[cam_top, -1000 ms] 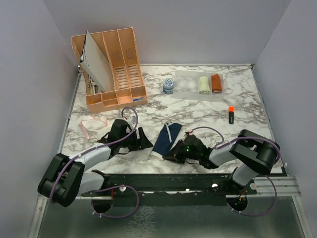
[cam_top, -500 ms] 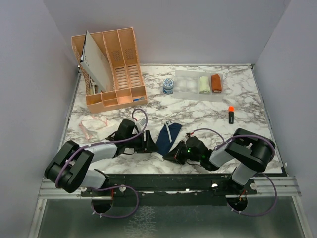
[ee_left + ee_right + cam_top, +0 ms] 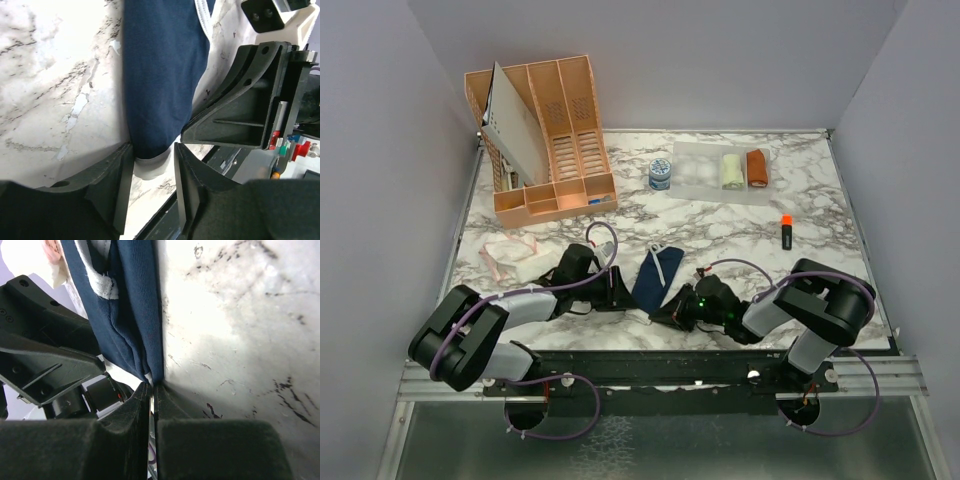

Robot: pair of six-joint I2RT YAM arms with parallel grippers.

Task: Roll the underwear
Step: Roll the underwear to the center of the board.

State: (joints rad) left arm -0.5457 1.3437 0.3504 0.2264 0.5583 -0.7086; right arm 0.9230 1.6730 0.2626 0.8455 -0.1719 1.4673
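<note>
The navy blue underwear (image 3: 658,276) lies folded long on the marble table near the front edge. It also shows in the left wrist view (image 3: 160,75) and the right wrist view (image 3: 132,315). My right gripper (image 3: 667,313) is shut on its near right corner (image 3: 152,382). My left gripper (image 3: 621,291) is open, and its fingers straddle the pale-edged near end of the cloth (image 3: 152,162). The whitish-pink underwear (image 3: 510,258) lies flat at the left, untouched.
A peach organizer (image 3: 555,130) stands at the back left. A small blue jar (image 3: 660,176), a cream cloth roll (image 3: 731,170) and a rust-orange roll (image 3: 757,167) sit at the back. An orange marker (image 3: 786,231) lies at the right. The black front rail (image 3: 650,365) runs just in front of both grippers.
My left gripper has moved slightly right, from beside the navy underwear to its near end. The right gripper has stayed pinched on the cloth.
</note>
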